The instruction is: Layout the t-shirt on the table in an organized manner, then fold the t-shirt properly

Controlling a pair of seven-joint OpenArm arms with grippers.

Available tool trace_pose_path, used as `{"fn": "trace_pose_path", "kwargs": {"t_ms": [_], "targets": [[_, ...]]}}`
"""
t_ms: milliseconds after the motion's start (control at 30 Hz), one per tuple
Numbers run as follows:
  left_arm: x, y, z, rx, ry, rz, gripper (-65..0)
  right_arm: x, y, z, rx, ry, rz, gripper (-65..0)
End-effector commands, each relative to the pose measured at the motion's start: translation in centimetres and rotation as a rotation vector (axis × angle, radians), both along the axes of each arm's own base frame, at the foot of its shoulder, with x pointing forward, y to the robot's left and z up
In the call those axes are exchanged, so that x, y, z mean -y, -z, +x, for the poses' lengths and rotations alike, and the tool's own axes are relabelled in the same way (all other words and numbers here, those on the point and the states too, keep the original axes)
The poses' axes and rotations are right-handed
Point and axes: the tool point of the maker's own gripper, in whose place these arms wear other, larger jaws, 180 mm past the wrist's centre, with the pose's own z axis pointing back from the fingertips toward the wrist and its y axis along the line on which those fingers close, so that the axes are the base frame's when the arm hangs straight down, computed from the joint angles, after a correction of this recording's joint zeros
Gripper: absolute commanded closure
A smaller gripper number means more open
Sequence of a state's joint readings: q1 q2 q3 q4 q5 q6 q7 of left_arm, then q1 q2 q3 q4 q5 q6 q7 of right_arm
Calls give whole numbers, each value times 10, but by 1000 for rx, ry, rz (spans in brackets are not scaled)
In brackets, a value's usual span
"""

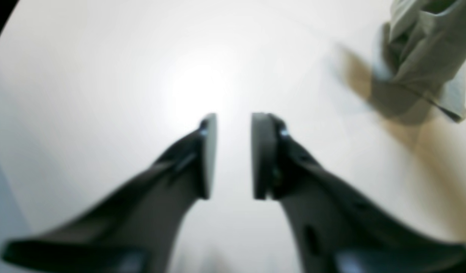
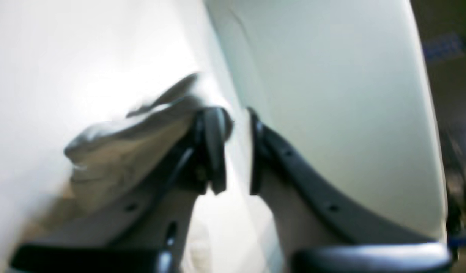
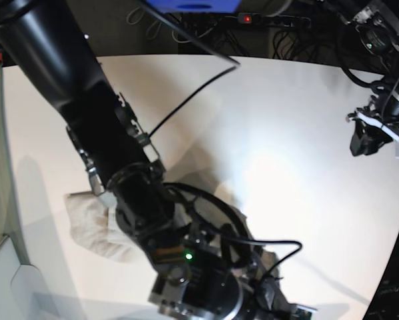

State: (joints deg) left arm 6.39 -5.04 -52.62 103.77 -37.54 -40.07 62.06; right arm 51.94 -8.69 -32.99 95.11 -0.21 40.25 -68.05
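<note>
Base view, left side: the t-shirt [image 3: 96, 223] lies bunched on the white desk [image 3: 286, 133], toward the desk's near left. Only a crumpled, pale part of the cloth shows at the left of the large black arm [image 3: 86, 100] that crosses over it from the far left corner toward the near edge; more of the garment shows at the right of that arm. The arm carries the right wrist camera, and a black cable [image 3: 192, 90] loops away from it across the desk toward the far edge.

Right wrist view: the right pincer [image 2: 233, 151] stands with its two dark jaws a narrow way apart; pale material shows in the gap, but blur prevents telling whether any cloth is gripped. A grey-beige fold of the shirt [image 2: 119, 151] hangs just beside the left jaw, well above the pale desk surface [image 2: 331, 94].

Base view, far right: the other arm [image 3: 376, 130] hangs at the desk's right edge, well apart from the shirt.

Left wrist view: the left pincer [image 1: 233, 155] is released, its jaws parted over bare desk [image 1: 104, 76] and holding nothing. A hanging fold of shirt [image 1: 422, 57] shows at the upper right corner, clear of the jaws.
</note>
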Motion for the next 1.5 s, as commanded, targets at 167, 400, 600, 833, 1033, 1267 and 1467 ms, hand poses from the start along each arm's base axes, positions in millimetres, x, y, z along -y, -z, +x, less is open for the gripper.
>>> {"fn": "trace_pose_path", "kwargs": {"t_ms": [167,400,600,833,1033,1267,1467], "targets": [[2,-7,-4,31,8,-4,-395,-12,-2,-17,27,-49,11,-185],[10,-1,-8,24,3,-32,-426,-8,14,-18,-16,-34,25,-186],[25,-12,1,73,6,-57,-426,44,66,-5,-121,81,0,-185],[123,-10,38,105,215,-202,-425,107,129,-7,-240,203,-57,-181],[190,5,59,92,351,-351,-415,155,147,-6,-289,319,-34,-180],[241,15,66,128,450,-444,-15,193,141,1,-280,409,-7,-180],[285,33,70,98,499,-503,0,199,142,1,-282,422,-11,-180]]}}
